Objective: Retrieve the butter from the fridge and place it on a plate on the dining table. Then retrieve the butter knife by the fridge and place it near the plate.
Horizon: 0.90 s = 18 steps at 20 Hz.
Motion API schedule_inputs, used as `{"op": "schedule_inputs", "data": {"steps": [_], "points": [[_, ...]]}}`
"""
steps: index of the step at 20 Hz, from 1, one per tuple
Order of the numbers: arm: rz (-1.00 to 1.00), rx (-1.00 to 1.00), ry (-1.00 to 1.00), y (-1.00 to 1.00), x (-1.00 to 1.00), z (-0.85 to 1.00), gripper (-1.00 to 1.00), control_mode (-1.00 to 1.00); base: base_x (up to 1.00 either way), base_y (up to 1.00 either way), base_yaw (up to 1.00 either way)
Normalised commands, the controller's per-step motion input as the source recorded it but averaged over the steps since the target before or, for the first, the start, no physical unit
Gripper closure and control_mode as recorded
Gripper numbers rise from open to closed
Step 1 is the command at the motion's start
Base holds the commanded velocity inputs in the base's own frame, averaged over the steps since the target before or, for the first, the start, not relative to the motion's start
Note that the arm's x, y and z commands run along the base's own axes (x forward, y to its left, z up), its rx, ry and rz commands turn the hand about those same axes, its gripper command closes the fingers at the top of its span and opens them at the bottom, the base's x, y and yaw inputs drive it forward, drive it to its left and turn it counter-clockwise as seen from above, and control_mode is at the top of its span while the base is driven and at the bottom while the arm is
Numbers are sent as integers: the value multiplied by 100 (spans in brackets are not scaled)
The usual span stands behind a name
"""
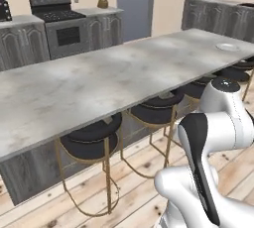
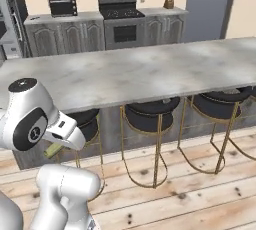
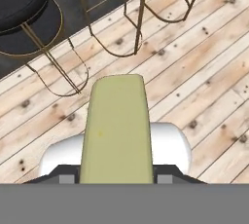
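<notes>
A simulated kitchen, seen from behind a white robot arm beside a long marbled dining table lined with black-cushioned, gold-legged stools. In the hand view the butter, a pale yellowish-olive stick, is pinched in the gripper between the dark fingertips on either side of its lower end. Its long axis runs from 6 o'clock at the fingers to 12 o'clock in that view, its free end pointing away from the hand toward the pale wood-plank floor and the stool bases. In the right base view the gripper sits low at about 8 o'clock, below the table edge, and a sliver of the butter pokes out beneath the hand toward lower left. In the left base view the plate lies flat on the far end of the table, at about 2 o'clock, well apart from the arm. A black stove stands against the back wall among dark wood-grain cabinets.
</notes>
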Motion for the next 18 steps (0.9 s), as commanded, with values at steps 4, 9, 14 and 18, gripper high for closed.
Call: {"op": "schedule_inputs", "data": {"steps": [4, 9, 14, 18], "points": [[0, 0, 0, 0, 0, 0, 100, 100, 0, -100, 39], [0, 0, 0, 0, 0, 0, 100, 100, 0, -100, 36], [0, 0, 0, 0, 0, 0, 100, 100, 0, -100, 36], [0, 0, 0, 0, 0, 0, 100, 100, 0, -100, 38]]}}
